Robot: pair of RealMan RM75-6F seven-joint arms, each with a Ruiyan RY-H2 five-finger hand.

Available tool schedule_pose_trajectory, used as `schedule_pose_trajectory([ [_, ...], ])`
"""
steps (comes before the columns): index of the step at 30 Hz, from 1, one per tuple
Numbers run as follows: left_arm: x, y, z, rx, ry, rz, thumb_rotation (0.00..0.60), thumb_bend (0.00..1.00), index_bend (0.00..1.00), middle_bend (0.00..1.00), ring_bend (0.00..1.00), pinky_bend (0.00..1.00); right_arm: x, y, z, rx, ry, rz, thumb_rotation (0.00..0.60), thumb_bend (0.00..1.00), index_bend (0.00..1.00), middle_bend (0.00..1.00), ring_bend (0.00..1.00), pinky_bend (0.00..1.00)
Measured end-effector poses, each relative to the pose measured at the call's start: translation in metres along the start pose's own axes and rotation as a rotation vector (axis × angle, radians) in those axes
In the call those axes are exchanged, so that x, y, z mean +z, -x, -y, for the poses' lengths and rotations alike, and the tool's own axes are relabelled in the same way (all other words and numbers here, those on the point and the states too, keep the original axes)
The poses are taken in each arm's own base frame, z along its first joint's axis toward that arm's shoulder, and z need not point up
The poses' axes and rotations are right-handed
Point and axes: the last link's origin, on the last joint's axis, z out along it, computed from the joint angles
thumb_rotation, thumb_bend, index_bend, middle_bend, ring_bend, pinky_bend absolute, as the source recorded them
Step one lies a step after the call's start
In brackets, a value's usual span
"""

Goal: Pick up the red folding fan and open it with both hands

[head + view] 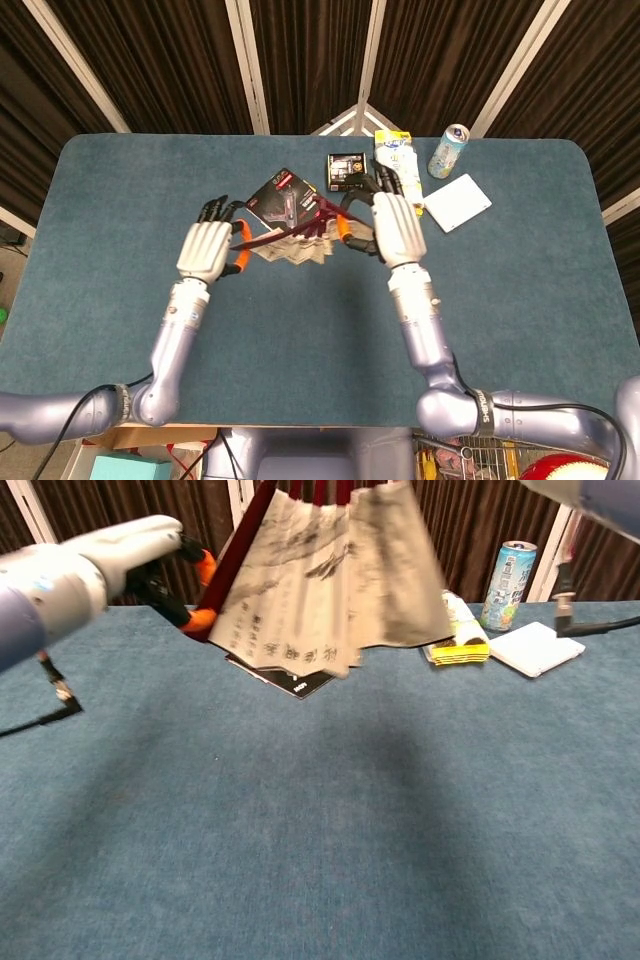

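Note:
The red folding fan hangs in the air above the table's middle, partly spread, with dark red ribs and a beige leaf bearing ink painting. My left hand grips its left outer rib, and my right hand holds the right end of the ribs. In the chest view the fan fills the upper middle. There the left hand sits at the upper left, holding the red guard. The right hand itself is cut off at that view's top.
On the blue table, behind the fan, lie a black and red package and a small black box. A yellow and white pack, a drink can and a white pad stand at the back right.

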Motion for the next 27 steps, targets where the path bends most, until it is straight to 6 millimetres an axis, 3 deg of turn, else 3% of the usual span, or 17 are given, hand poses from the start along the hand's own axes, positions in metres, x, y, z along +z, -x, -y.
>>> schedule_pose_trajectory([
  [9, -0.002, -0.026, 0.03, 0.026, -0.038, -0.041, 0.6, 0.6, 0.69, 0.13, 0.0, 0.0, 0.002, -0.024, -0.032, -0.051, 0.039, -0.044, 0.6, 0.55, 0.76, 0.29, 0.05, 0.0],
  [19, -0.009, -0.052, 0.043, 0.024, -0.039, -0.082, 0.6, 0.61, 0.69, 0.13, 0.0, 0.0, -0.004, -0.053, -0.057, -0.101, 0.074, -0.106, 0.6, 0.55, 0.76, 0.29, 0.05, 0.0],
  [27, -0.014, -0.061, 0.051, 0.031, -0.043, -0.093, 0.6, 0.61, 0.69, 0.13, 0.0, 0.0, -0.019, -0.059, -0.079, -0.13, 0.109, -0.11, 0.6, 0.55, 0.76, 0.29, 0.05, 0.0],
])
